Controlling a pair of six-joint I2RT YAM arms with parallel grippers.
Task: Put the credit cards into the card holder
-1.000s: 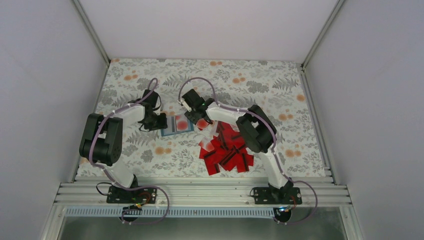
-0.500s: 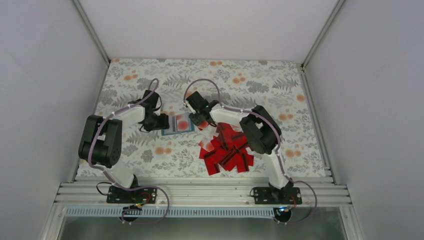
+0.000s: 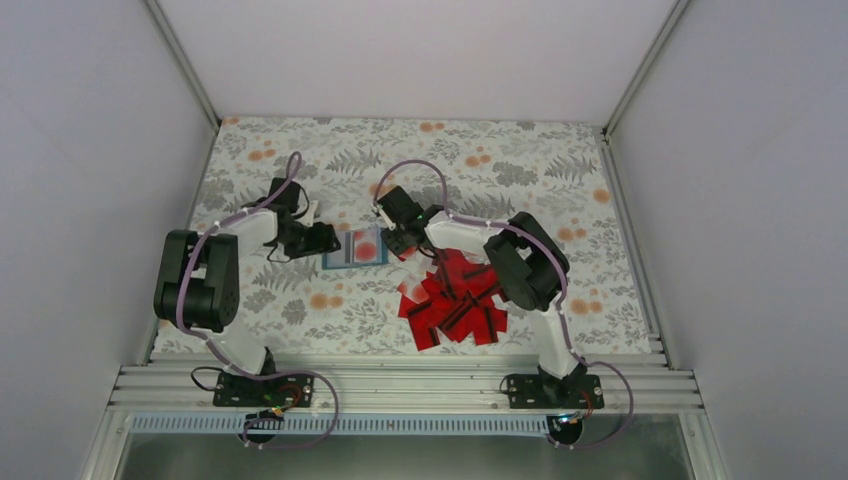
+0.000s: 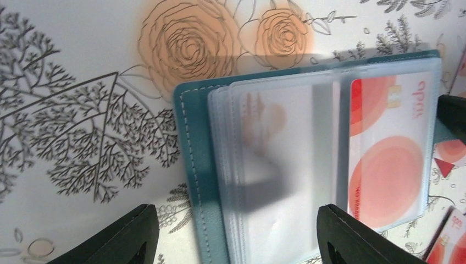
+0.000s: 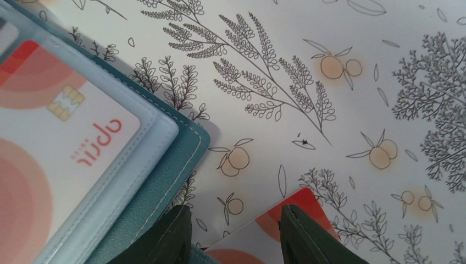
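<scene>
A white-walled enclosure is shown, holding a table [image 3: 520, 160] covered in a pale cloth printed with grey ferns and orange fruit. Near the middle of the table, a small teal-blue stitched folding card holder [image 3: 355, 247] with clear plastic pockets is laid open and flat, pockets facing up so that cards can be slid in. One white card with red circles and a gold chip [image 4: 387, 159] is already seated in the right-hand pocket; the clear leaves to its left look empty. The left hand [image 4: 236, 239] is held low over the holder's left half with its two dark fingers spread wide, one to each side of the clear leaves, and nothing is gripped. It is judged to be placed there to steady the holder or part its leaves. The right hand [image 5: 236, 236] is poised just beside a corner of the holder, its fingers set partly apart with the corner of a loose white-and-red card [image 5: 269, 225] showing between them. Whether that card is pinched or merely lies on the cloth beneath cannot be told. To the right of the holder, nearer the arm bases, a heap of thin red rectangular credit cards [image 3: 455, 300], some black-striped, is piled, so most of the task is judged undone.
</scene>
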